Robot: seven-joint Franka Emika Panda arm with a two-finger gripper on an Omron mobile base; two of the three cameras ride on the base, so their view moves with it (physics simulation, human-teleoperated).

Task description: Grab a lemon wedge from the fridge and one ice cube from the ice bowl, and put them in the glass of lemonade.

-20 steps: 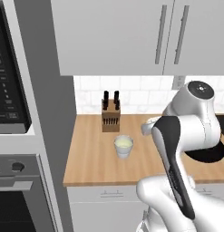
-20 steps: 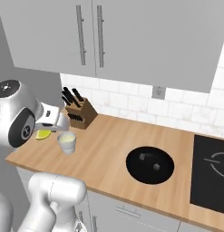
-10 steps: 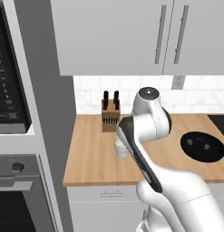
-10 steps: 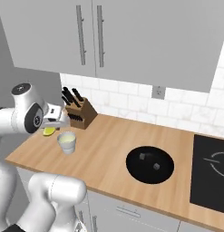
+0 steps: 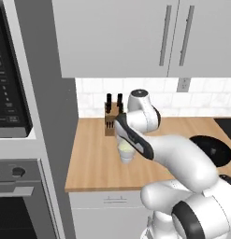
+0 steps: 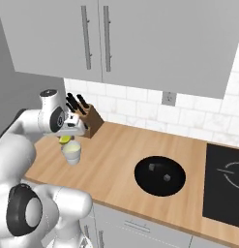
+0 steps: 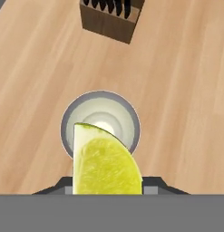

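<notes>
Clamped on the lemon wedge (image 7: pixel 106 163), the end effector (image 6: pixel 67 138) hangs almost over the glass of lemonade (image 6: pixel 71 153). From the hand view, the glass (image 7: pixel 100 127) sits below and just ahead, round mouth up, with the wedge's pointed end over the rim. Looks like a small move forward over the glass, then letting go, is all that's needed. Stands upright on the bench (image 6: pixel 116 160), just in front of the knife block (image 6: pixel 87 121). Holds pale yellow drink, nothing else inside that can be made out. Farther right on the bench, a black bowl (image 6: pixel 159 175) with 2 small ice cubes (image 6: pixel 151 167).
</notes>
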